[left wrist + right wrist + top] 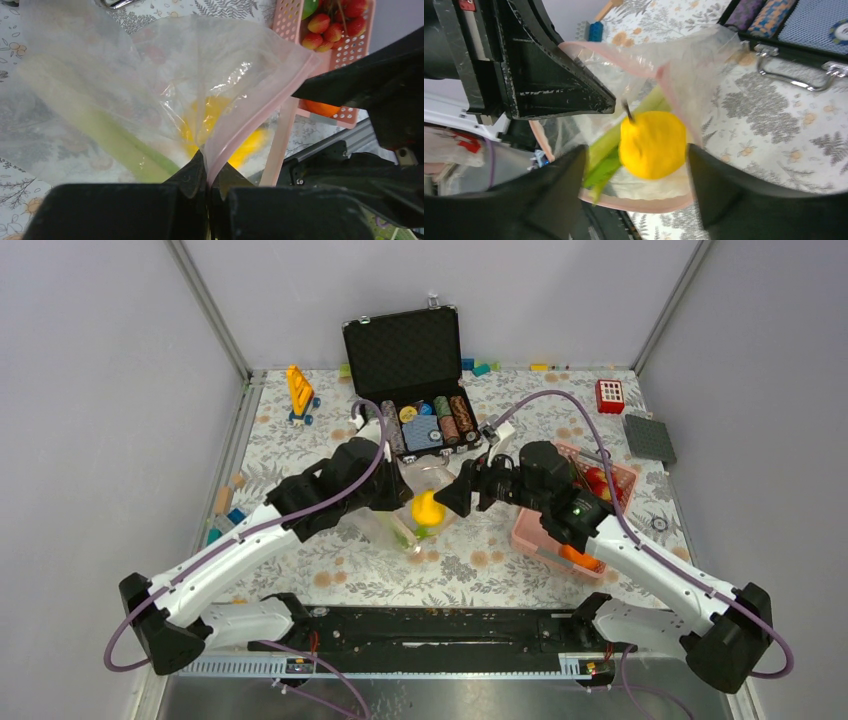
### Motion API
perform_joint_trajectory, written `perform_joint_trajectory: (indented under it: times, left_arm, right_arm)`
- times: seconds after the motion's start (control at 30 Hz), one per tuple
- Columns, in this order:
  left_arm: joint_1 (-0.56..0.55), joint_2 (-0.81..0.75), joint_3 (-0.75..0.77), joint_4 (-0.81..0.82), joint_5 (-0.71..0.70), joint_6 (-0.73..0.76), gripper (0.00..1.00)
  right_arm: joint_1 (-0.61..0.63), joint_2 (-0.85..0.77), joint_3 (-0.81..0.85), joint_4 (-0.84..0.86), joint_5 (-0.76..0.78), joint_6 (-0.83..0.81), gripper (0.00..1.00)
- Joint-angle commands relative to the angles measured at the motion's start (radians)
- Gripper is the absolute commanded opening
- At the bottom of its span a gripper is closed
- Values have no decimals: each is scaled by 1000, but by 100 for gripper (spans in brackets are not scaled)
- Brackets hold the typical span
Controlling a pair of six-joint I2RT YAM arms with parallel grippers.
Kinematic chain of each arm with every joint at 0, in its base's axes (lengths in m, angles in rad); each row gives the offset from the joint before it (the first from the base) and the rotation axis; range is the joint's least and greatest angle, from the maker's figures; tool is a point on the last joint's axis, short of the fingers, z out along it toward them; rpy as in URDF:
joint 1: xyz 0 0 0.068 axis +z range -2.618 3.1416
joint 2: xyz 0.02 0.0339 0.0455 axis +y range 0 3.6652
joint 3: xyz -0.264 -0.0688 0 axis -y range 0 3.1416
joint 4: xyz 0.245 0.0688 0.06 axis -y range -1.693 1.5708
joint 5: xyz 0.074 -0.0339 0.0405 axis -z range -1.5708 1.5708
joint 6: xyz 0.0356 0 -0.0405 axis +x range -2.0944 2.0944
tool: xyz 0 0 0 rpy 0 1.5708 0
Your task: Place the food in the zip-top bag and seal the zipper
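The clear zip-top bag (395,528) hangs open at mid-table. My left gripper (209,176) is shut on its pink zipper strip (260,95) and holds the mouth up; it also shows in the top view (398,492). The pale-green celery (112,140) lies inside the bag. The yellow pear (653,145) sits in the bag's mouth (624,52), between the spread fingers of my open right gripper (636,152), which do not squeeze it. The pear also shows in the top view (427,508). The orange (320,107), the red pieces (330,30) and the green fruit (310,6) lie in the pink basket (352,65).
The open black case (415,365) with poker chips stands just behind the bag. The pink basket (530,535) is under my right arm. A yellow toy (300,392), a red block (609,395) and a grey plate (648,437) lie at the back.
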Motion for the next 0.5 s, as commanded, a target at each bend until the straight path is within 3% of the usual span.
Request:
perform_joint_trajectory:
  times: [0.0,0.17,0.47]
  left_arm:
    - [-6,-44,68,13,-17,-31,0]
    - [-5,-33,78,-11,-69,-31,0]
    - [-5,-26,86,-110,-234,-23,0]
  right_arm:
    - [27,-25,48,17,-18,-50,96]
    - [24,-100,22,31,5,-46,100]
    - [24,-224,17,-173,237,-140,100]
